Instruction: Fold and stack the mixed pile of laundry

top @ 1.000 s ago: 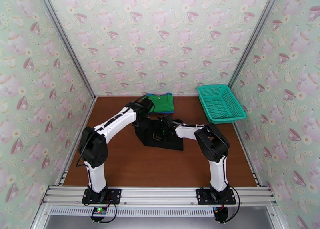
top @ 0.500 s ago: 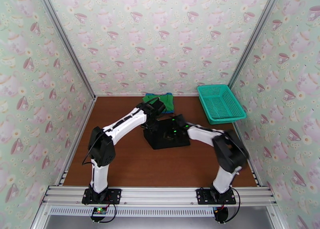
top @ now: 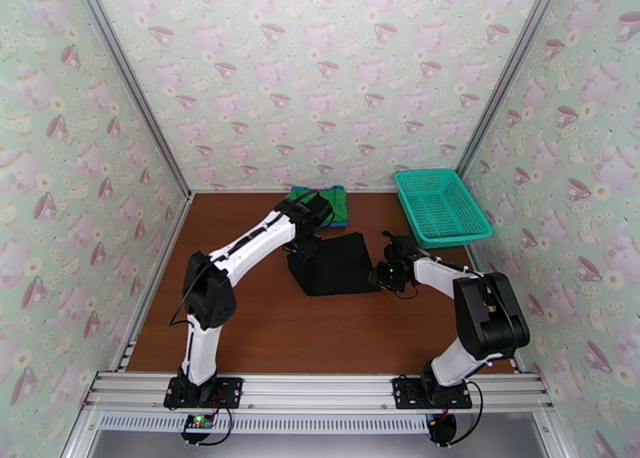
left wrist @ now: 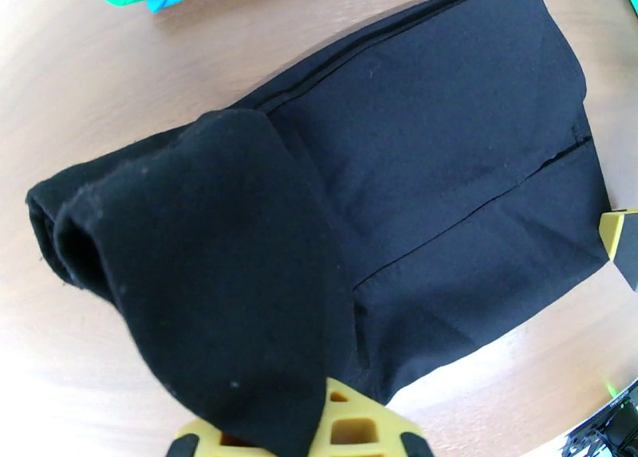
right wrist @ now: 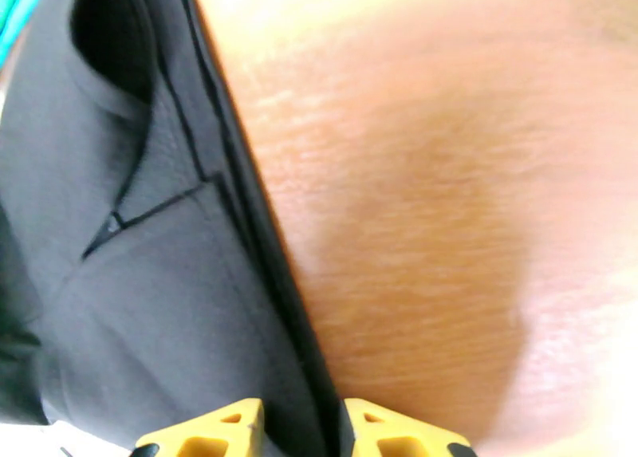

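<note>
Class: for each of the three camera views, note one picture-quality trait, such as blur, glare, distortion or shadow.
Top external: sharp and evenly lit, with no hard shadows on the brown wooden table. Left wrist: wide-angle bending, glare whitening the table at lower left, the black folded cloth garment dark but with its seams readable. Right wrist: blurred wood grain, washed-out glare along the top and right, the garment looking grey.

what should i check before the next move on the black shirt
1. left end effector gripping the black shirt: ok, a fold is lifted in it.
2. right end effector grip: cannot tell; the shirt's edge runs between its fingers.
3. black shirt lying flat: not ok, one fold is raised.
4. green shirt folded at the back, apart from the black one: ok.
5. basket away from both arms: ok.
</note>
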